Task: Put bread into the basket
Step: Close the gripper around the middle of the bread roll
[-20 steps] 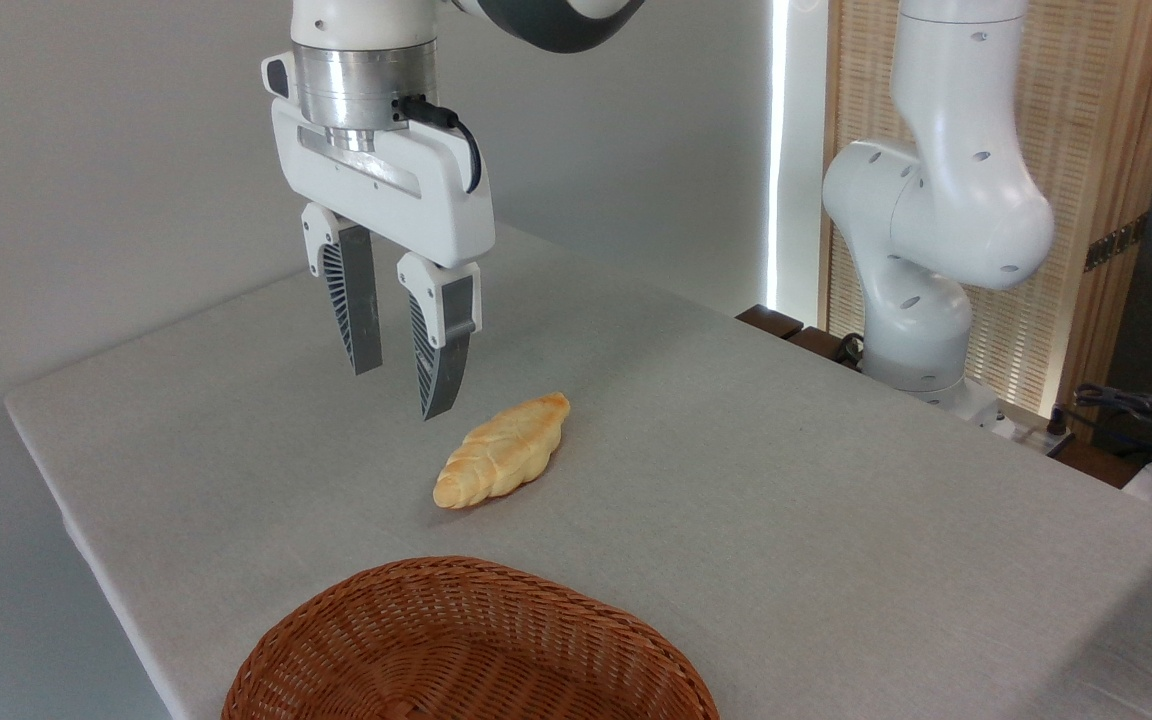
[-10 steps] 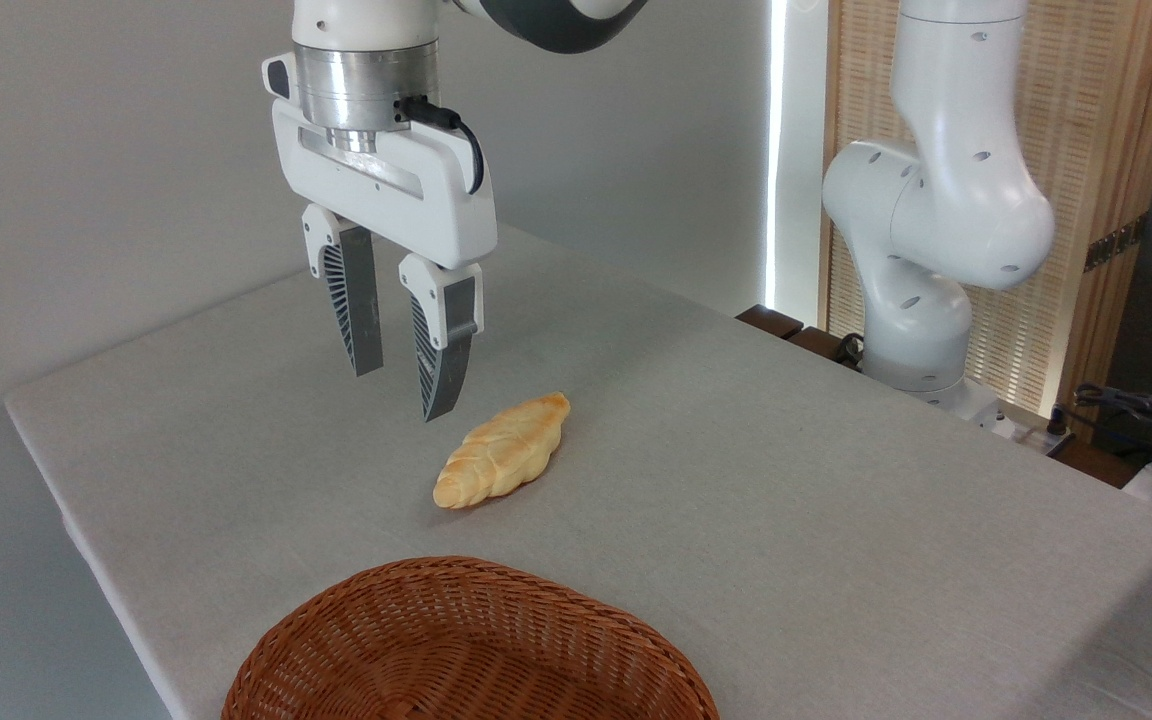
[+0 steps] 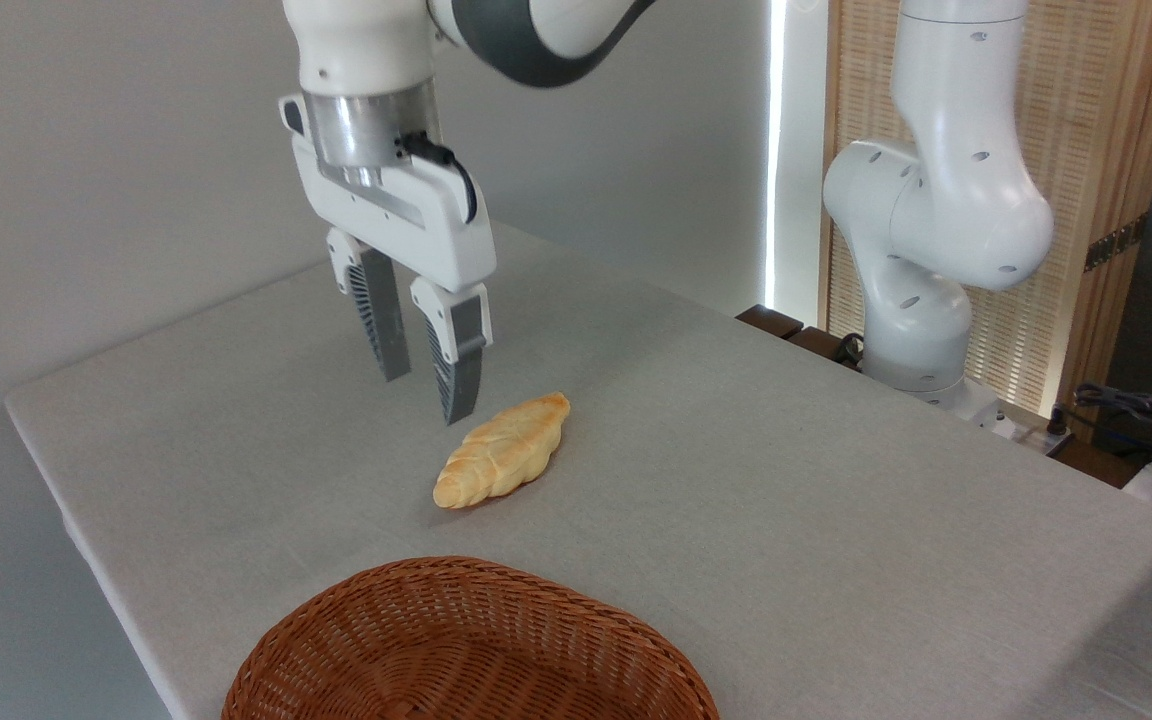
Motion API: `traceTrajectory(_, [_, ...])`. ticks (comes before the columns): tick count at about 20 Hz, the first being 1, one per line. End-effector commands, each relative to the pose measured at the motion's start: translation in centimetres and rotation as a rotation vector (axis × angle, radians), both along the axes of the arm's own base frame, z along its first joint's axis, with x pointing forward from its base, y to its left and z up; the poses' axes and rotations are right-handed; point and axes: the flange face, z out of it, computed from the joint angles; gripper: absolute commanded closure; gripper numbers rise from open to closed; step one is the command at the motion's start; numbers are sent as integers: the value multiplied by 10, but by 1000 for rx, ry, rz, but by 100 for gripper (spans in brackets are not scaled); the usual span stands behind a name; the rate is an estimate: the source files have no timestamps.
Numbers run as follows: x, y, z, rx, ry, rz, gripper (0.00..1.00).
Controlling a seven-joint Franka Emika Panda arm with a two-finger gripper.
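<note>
A golden-yellow bread (image 3: 504,451) with pointed ends and a scored top lies on the grey table (image 3: 736,480), near its middle. My gripper (image 3: 428,397) hangs just to the left of and slightly behind the bread, fingers pointing down, open with nothing between them. The right fingertip (image 3: 460,400) is close to the bread's upper left side and looks apart from it. The reddish-brown wicker basket (image 3: 466,650) sits at the front edge of the picture, empty as far as its visible part shows, its lower half cut off.
The white base and lower links of the arm (image 3: 936,220) stand at the table's back right. A wooden slatted screen (image 3: 1066,150) is behind it. Cables and dark gear (image 3: 1146,420) lie off the table at the far right.
The gripper has shifted to the right toward the bread and turned a little, with its fingers a bit lower. Bread and basket have stayed where they were.
</note>
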Motion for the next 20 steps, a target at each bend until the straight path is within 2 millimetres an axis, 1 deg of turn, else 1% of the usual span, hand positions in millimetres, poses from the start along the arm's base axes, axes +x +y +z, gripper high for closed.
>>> traceTrajectory(1, [-34,-12,-27,-5,46,-30,0])
traceTrajectory(4, [-51,-28,-59,-1,69,-60,0])
traceTrajectory(6, [-56,-28,-75,1,82,-58,0])
traceTrajectory(8, [-57,-33,-89,-19,87,-38,0])
traceTrajectory(10, [-53,-36,-98,-34,95,3,0])
traceTrajectory(12, [-52,-37,-105,-32,107,11,0])
traceTrajectory(14, [-52,-43,-112,-26,120,0,0])
traceTrajectory(18, [-44,-42,-129,-11,118,-4,0])
traceTrajectory(20, [-43,-43,-133,-10,118,-3,0])
